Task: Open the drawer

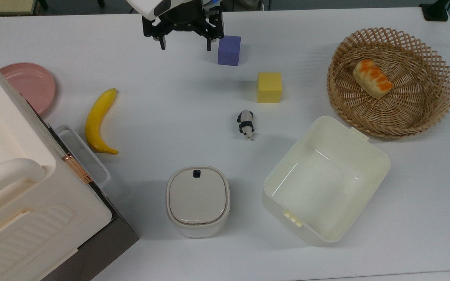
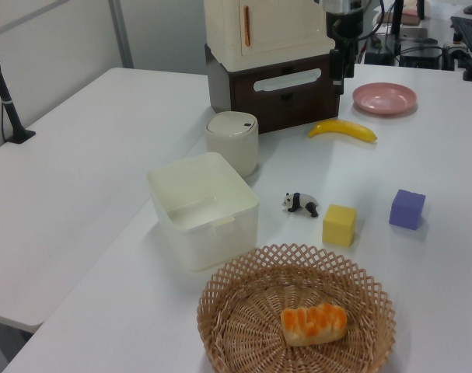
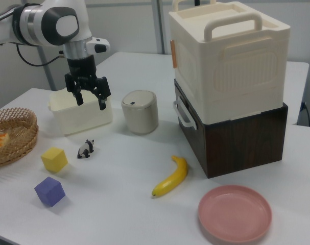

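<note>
Top view: the robot's hand (image 1: pixel 184 47) hangs over the far edge of the white desk (image 1: pixel 170 97), its two fingers spread apart and pinching nothing. A purple block (image 1: pixel 229 50) sits just beside it on the top view's right, with a yellow block (image 1: pixel 269 87) and a panda figurine (image 1: pixel 246 124) nearer the camera. The drawer (image 1: pixel 92 164) lies at the top view's left, under a cream ribbed case (image 1: pixel 25 195), its white loop handle (image 1: pixel 84 154) jutting out toward a banana (image 1: pixel 99 120). A pink plate (image 1: pixel 29 84), a lidded canister (image 1: pixel 198 201), an empty cream tub (image 1: pixel 326 179) and a wicker basket (image 1: pixel 391 82) holding a bread roll (image 1: pixel 372 78) ring the desk.

Left view: the drawer (image 2: pixel 286 89) faces the camera at the far end, dark brown front shut flush in its cabinet, handle (image 2: pixel 287 79) across it. The hand (image 2: pixel 343 66) hangs by the cabinet's edge on the left view's right; its spread cannot be told here.

Right view: the hand (image 3: pixel 88 99) hovers above the desk in front of the tub (image 3: pixel 80 115), fingers wide apart and empty, well apart from the drawer (image 3: pixel 185 120) beneath the case (image 3: pixel 229 56)
</note>
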Robot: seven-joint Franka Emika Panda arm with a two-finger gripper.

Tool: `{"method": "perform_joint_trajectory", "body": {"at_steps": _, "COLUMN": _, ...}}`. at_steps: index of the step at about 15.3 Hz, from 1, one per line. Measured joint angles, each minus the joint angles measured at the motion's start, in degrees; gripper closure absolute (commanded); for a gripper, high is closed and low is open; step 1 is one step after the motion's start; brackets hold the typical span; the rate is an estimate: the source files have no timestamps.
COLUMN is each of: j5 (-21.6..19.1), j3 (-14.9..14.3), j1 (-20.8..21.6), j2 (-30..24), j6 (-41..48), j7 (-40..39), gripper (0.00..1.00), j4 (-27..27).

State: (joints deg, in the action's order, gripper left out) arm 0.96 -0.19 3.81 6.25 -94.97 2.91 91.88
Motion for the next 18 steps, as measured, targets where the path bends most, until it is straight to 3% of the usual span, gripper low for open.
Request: {"method": "perform_joint_trajectory", "body": {"at_steps": 18, "j5": 0.0, "j3": 0.0, "j1": 0.0, "j2": 0.0, "j6": 0.7, "j7": 0.0, "gripper": 0.0, "j4": 0.0}}
